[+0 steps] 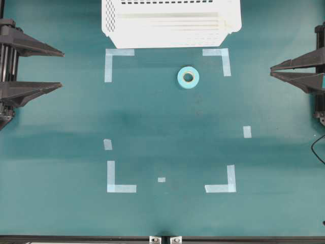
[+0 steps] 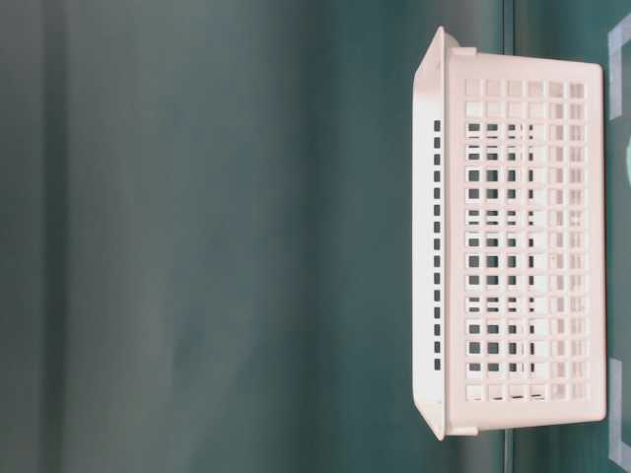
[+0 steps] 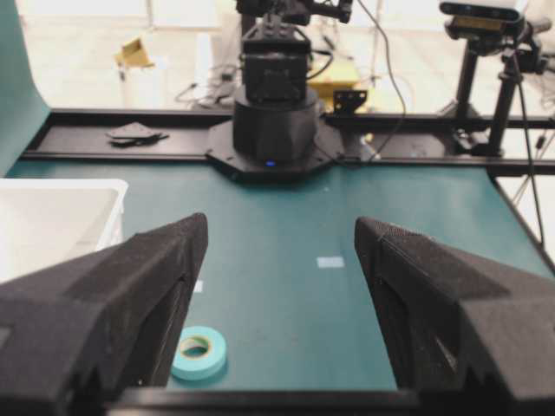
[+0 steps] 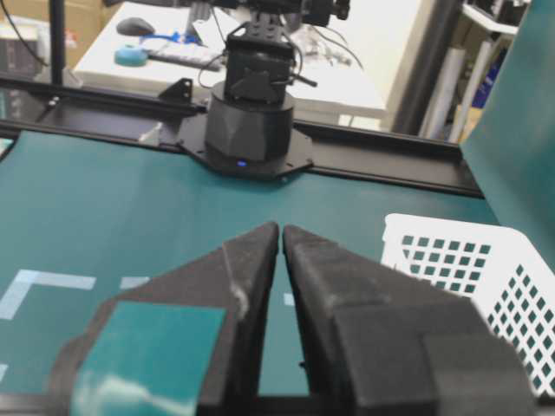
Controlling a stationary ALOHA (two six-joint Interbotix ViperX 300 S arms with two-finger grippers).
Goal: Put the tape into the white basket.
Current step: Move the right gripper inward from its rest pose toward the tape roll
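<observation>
The tape (image 1: 188,77), a small turquoise ring, lies flat on the green mat just in front of the white basket (image 1: 167,38), which stands at the far middle of the table. My left gripper (image 1: 62,68) hovers at the left edge, open and empty, well clear of the roll. In the left wrist view the tape (image 3: 199,353) shows low beside the left finger, between the open left gripper (image 3: 282,225) fingers' span, with the basket (image 3: 61,184) at the left. My right gripper (image 1: 271,70) is at the right edge, shut on nothing; its wrist view shows the right gripper (image 4: 281,229) tips almost touching and the basket (image 4: 468,260) at the right.
Pale-blue L-shaped corner marks (image 1: 119,53) and short strips (image 1: 247,131) are stuck flat on the mat. The table-level view shows the basket's perforated wall (image 2: 513,236). Each wrist view faces the opposite arm's black base (image 3: 273,130) on a black rail.
</observation>
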